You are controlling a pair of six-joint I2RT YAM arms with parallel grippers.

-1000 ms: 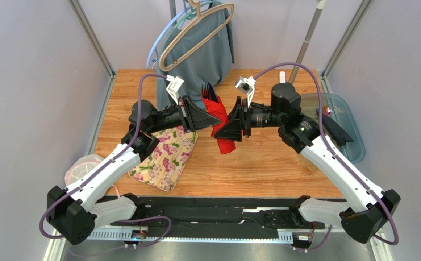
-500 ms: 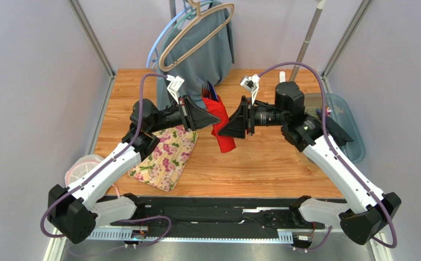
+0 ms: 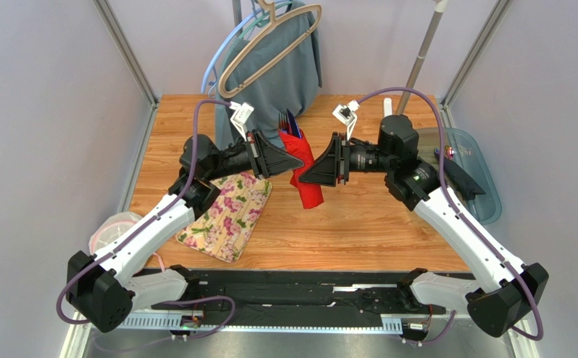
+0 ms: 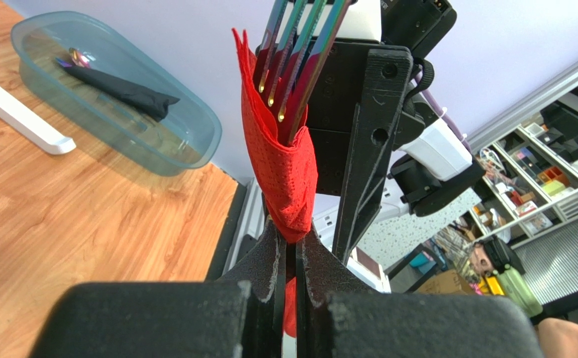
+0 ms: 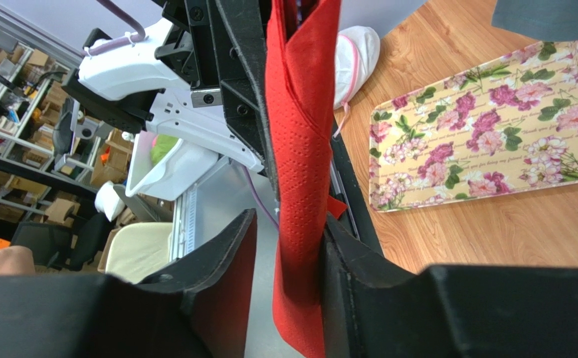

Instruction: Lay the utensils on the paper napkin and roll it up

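Aloft: paper napkin (image 3: 308, 194) above the wooden surface (image 3: 359, 224)

Firmly the left tool (image 4: 290, 242) pinches it, utensils (image 4: 299, 45) poking from its top; the right tool (image 5: 288, 224) stands part-open around its hanging end. On the surface lie a floral mat (image 3: 228, 212) and clear tub (image 3: 486, 198); lilac walls (image 3: 45, 112) enclose it

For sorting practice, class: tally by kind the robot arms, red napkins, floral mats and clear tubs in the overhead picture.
Robot arms: 2, left and right
Red napkin: 1
Floral mat: 1
Clear tub: 1
Total: 5
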